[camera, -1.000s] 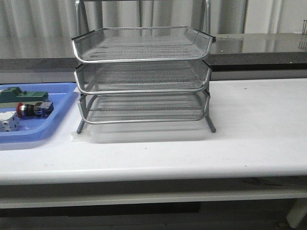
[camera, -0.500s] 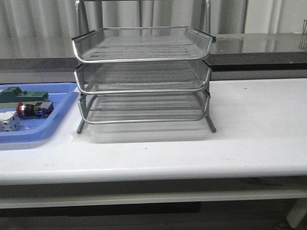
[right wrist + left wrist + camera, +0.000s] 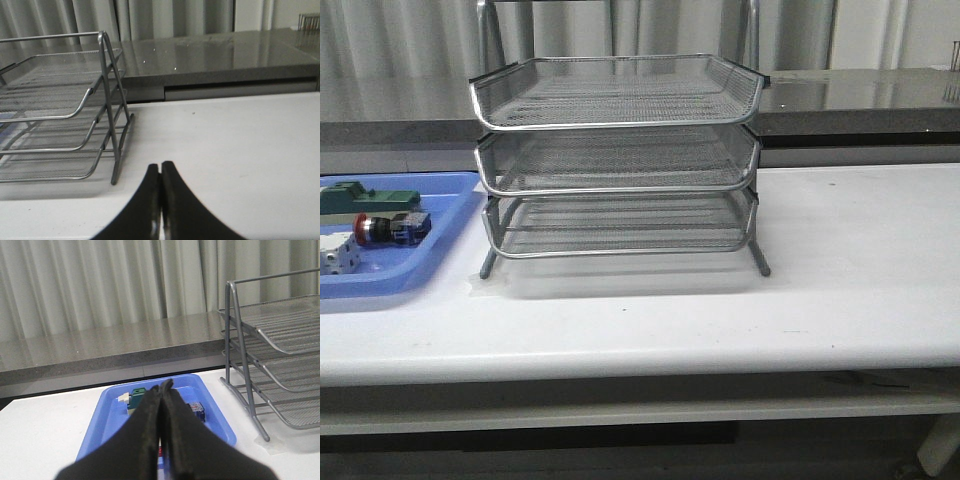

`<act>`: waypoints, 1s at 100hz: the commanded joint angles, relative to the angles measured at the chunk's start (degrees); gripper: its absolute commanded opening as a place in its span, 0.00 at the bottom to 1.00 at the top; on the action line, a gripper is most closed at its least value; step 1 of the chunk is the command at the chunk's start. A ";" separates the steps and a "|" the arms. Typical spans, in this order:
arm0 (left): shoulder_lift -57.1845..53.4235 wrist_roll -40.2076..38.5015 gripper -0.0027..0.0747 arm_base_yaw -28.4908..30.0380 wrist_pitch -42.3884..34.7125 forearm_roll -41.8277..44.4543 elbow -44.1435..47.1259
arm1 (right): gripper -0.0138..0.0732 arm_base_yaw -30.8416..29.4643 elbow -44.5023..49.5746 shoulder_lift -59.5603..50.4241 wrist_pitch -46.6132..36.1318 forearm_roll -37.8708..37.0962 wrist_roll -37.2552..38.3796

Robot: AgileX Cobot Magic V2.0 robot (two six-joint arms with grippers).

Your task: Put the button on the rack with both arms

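You find the left gripper (image 3: 161, 390) pressed shut with nothing between its fingers, hanging over the near end of the blue tray (image 3: 107, 415); the right gripper (image 3: 161, 170) is likewise closed and empty, out over the bare table (image 3: 860, 260) on the far side of the rack (image 3: 618, 160) from the tray, so your left arm is plainly the nearer one.

The button (image 3: 388, 228) lies on its side in the blue tray, to the left of the rack, red cap pointing away from the rack and contact block toward it; its long axis runs roughly parallel to the rack's front rim; in the left wrist view its blue block and a bit of its red cap show, just beyond the closed fingertips (image 3: 167, 385), so in my judgement you must open the jaws before descending.

In the tray with the button: a green block (image 3: 370, 198) just behind it and a white part (image 3: 338, 258) just in front, both close beside it; crowding is the risk.

The rack's three mesh tiers appear to hold nothing; none is pulled out.
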 commanded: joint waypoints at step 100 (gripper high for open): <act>-1.82 -0.66 0.01 -0.09 -4.71 -0.29 3.16 | 0.22 -0.17 -26.72 57.00 8.85 35.51 -4.96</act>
